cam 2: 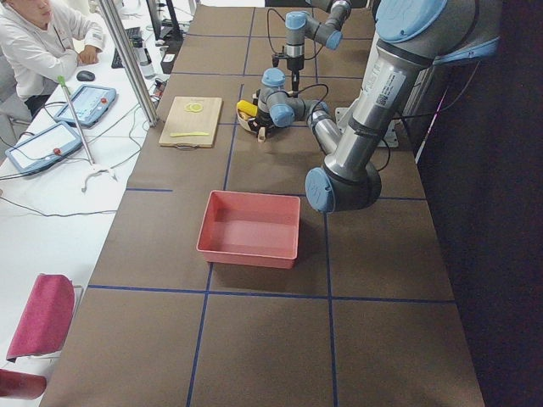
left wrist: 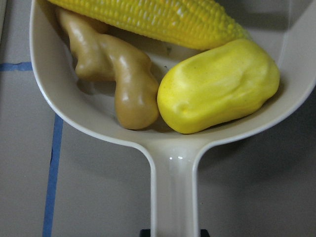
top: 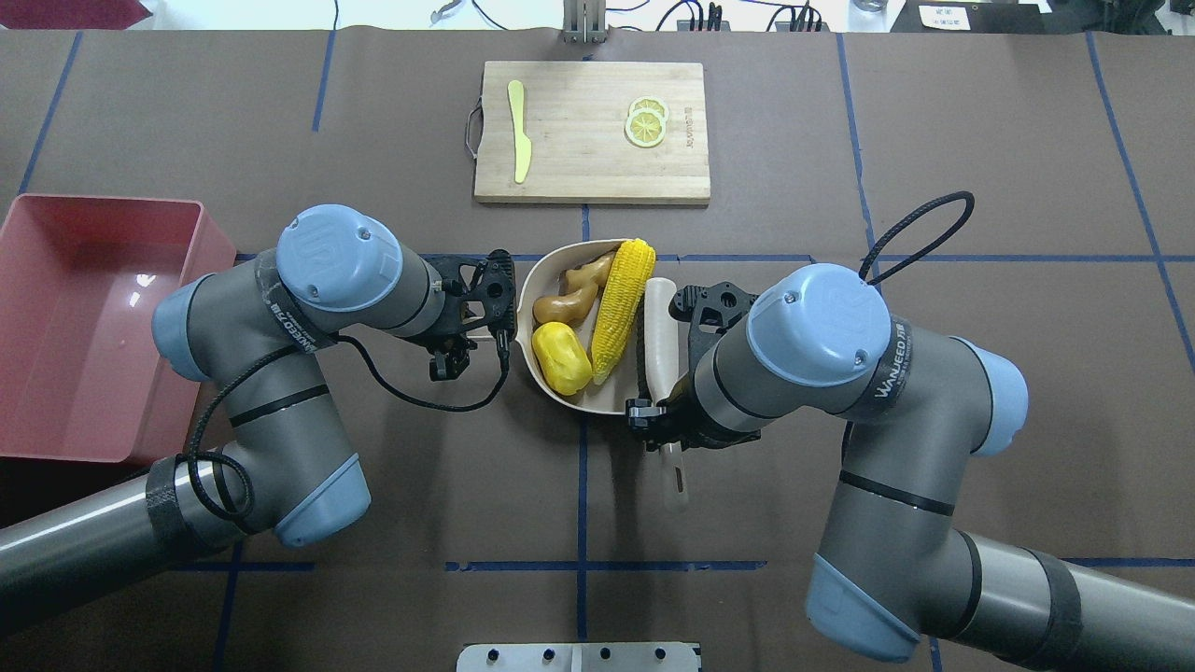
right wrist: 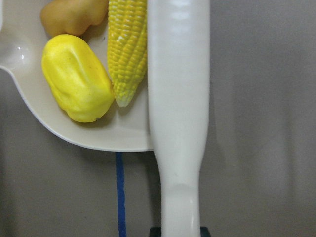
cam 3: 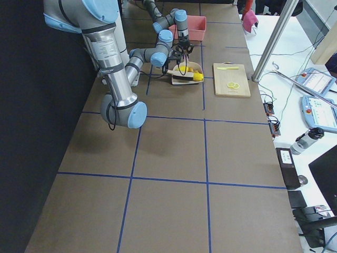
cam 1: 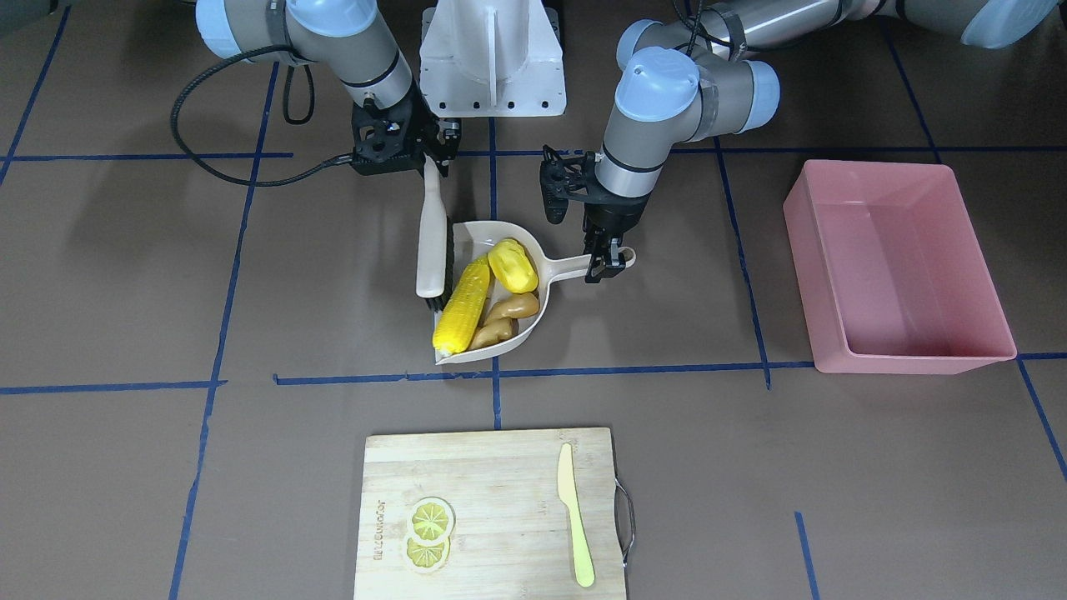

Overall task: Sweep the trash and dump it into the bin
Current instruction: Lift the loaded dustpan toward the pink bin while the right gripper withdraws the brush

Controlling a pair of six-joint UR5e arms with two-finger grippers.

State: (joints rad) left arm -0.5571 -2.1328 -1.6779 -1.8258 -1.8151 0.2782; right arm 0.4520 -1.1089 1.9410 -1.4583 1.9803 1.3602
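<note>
Now | left hand (cam 1: pixel 607 265) grips dustpan (cam 1: pixel 477 235) | right hand (cam 1: pixel 429 160) grips brush (cam 1: pixel 432 242) | sleeve (top: pixel 890 370): possibly WANJEED

Bright yellow is being displayed by the kernel-patterned toy corn cob (cam 1: pixel 461 307) and the lumpy potato-like toy piece (cam 1: pixel 513 265), glossy tan by the toy ginger root (cam 1: pixel 508 310), pale beige by the plastic dustpan (cam 1: pixel 477 237) and long-handled brush (cam 1: pixel 432 242), pink by the large rectangular plastic tub (cam 1: pixel 909 275).

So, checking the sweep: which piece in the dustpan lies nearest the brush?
The corn cob, stretched alongside the brush; the potato-like piece and ginger root sit beyond it.
</note>
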